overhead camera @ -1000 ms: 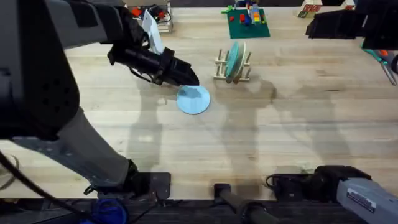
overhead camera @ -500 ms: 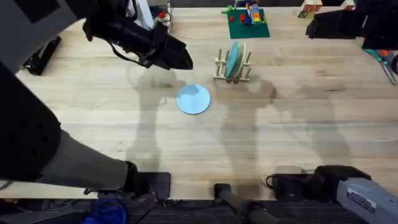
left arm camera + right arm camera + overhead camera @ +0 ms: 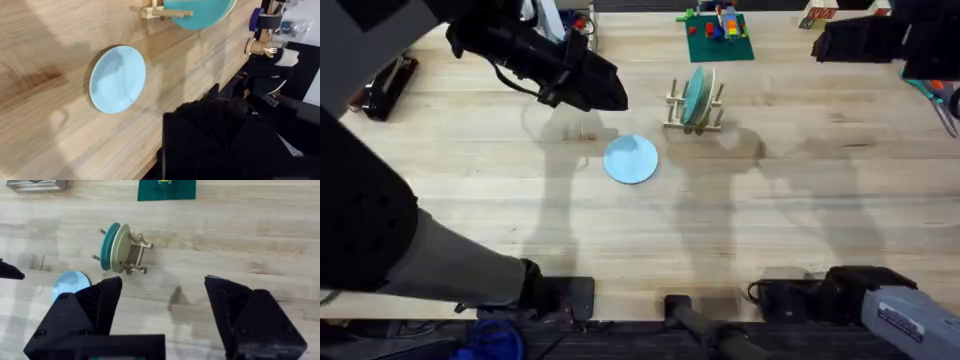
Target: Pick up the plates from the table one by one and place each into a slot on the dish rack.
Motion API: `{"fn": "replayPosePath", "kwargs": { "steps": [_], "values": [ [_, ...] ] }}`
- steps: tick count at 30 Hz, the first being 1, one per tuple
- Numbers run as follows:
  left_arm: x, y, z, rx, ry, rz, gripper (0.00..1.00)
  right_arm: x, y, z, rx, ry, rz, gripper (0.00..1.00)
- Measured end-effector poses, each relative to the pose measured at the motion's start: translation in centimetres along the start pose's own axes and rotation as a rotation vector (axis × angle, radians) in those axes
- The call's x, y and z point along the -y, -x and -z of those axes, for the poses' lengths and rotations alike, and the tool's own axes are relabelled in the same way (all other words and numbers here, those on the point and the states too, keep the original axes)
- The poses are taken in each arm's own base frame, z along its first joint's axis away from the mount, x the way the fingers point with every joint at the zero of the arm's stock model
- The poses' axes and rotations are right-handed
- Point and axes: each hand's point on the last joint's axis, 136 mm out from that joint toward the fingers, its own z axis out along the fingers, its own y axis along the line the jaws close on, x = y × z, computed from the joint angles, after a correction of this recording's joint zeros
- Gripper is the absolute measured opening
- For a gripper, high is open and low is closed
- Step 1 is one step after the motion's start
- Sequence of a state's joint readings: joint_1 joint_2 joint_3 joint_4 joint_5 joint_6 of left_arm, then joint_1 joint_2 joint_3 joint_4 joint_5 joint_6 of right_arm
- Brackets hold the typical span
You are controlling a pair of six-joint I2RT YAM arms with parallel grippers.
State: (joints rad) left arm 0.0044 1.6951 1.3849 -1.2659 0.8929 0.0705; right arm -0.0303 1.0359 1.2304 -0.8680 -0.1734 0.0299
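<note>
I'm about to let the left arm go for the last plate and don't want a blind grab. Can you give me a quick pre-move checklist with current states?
1. Pale blue plate lies flat on the table, apart from the rack: ok.
2. Nothing lies on or against that plate: ok.
3. Left gripper is lined up over the plate: not ok; it sits off to the plate's far-left side.
4. Left gripper is open and empty: cannot tell.
5. Dish rack is upright, with the teal plate and cream plate standing in it: ok.
6. A free slot remains for the blue plate: ok.
</note>
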Motion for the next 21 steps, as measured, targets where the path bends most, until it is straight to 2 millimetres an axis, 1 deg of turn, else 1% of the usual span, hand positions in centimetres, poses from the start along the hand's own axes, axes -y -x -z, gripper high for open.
{"fn": "replayPosePath", "kwargs": {
  "steps": [21],
  "values": [
    [0.01,-0.16,0.00,-0.006,0.000,-0.004,0.042,0.00,0.00,0.00,0.000,0.000,0.000,0.994]
  ]
}}
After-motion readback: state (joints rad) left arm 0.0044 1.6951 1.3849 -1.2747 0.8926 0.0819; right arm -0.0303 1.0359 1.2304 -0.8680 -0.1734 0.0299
